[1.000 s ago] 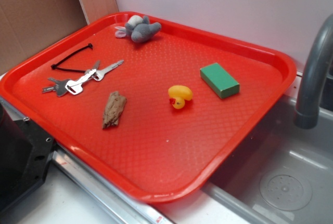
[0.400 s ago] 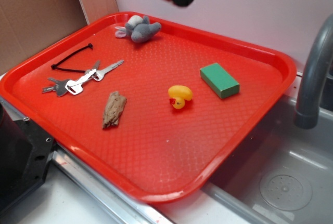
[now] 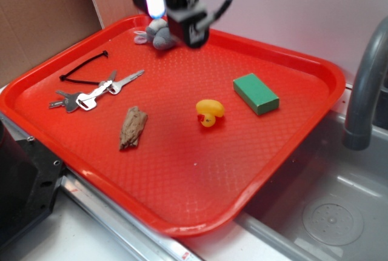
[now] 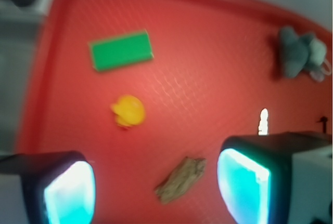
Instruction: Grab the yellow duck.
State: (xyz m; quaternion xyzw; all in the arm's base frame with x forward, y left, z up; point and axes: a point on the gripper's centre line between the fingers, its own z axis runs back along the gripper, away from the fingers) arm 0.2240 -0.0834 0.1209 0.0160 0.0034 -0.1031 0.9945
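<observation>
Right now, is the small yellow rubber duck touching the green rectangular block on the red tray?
No, the small yellow rubber duck sits apart from the green rectangular block, with bare red tray between them.

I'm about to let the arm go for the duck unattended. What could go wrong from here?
1. The gripper hangs high over the tray's far edge, well off the yellow duck; a poorly aimed descent may miss it.
2. The duck looks small, rounded and glossy, so the fingers might squeeze it out sideways.
3. The green block lies near the duck, though apart; an offset approach might nudge it.
</observation>
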